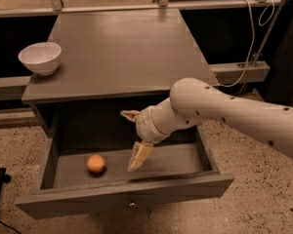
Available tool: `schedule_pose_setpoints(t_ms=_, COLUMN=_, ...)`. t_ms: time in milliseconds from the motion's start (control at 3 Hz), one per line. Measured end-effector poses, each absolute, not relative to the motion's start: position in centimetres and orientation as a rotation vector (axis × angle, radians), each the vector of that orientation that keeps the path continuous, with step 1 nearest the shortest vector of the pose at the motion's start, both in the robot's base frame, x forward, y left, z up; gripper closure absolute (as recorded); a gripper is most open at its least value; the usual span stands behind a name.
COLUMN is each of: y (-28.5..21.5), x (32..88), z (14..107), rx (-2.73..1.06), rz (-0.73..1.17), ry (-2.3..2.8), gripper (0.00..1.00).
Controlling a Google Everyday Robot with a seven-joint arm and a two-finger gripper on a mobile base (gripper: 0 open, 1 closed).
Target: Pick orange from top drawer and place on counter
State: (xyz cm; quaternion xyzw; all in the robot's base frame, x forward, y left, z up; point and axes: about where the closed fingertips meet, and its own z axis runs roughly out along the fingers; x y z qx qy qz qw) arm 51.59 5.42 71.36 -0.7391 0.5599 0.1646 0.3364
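The orange (96, 164) lies on the floor of the open top drawer (122, 201), left of centre. My gripper (133, 140) is open and empty inside the drawer, just right of the orange and slightly above it. One finger (139, 157) reaches down towards the drawer floor, the other (130, 114) points up and left under the counter edge. The counter (117, 48) is the grey top of the cabinet, above the drawer. The drawer's knob (132, 204) shows on the front panel.
A white bowl (39, 57) stands on the counter's left edge. My white arm (234, 113) comes in from the right over the drawer's right side. A white cable (249, 33) hangs at the back right. Speckled floor surrounds the cabinet.
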Motion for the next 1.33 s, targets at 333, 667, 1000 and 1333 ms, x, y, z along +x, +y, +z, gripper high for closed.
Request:
schedule_pose_setpoints(t_ms=333, y=7.3, x=52.6, z=69.2, rx=-1.838, rz=0.504, ry=1.553, gripper=0.00)
schedule_pose_setpoints(t_ms=667, y=10.1, x=53.1, z=67.1, rx=-1.763, rz=0.608, ry=1.558, gripper=0.00)
schedule_pose_setpoints(t_ms=1000, y=13.3, x=53.1, z=65.5, rx=-1.728, rz=0.682, ry=1.494, gripper=0.06)
schedule_pose_setpoints(t_ms=1333, y=15.4, x=52.7, z=63.9, rx=-1.733, rz=0.713, ry=1.463, gripper=0.18)
